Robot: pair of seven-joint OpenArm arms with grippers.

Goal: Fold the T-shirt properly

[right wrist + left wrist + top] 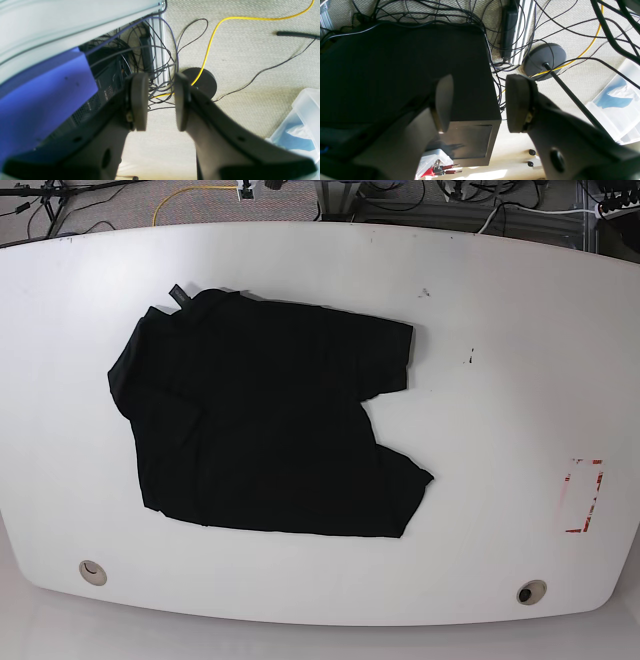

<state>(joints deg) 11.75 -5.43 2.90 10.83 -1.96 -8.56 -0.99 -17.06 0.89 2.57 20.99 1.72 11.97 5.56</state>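
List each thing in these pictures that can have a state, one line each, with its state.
T-shirt: lying on the table, partly folded, one sleeve out, untouched.
Left tool: open, empty, over the floor.
Right tool: open, empty, over the floor.
Table: white, carrying only the shirt.

The base view is evenly bright and sharp, its white table (500, 380) bowed by wide-angle distortion toward the edges. Both wrist views are softer: sunlight glares on the carpet (480, 175) at six o'clock, near fingers (137, 100) blur, and the black box (395, 70) sinks into deep shadow.
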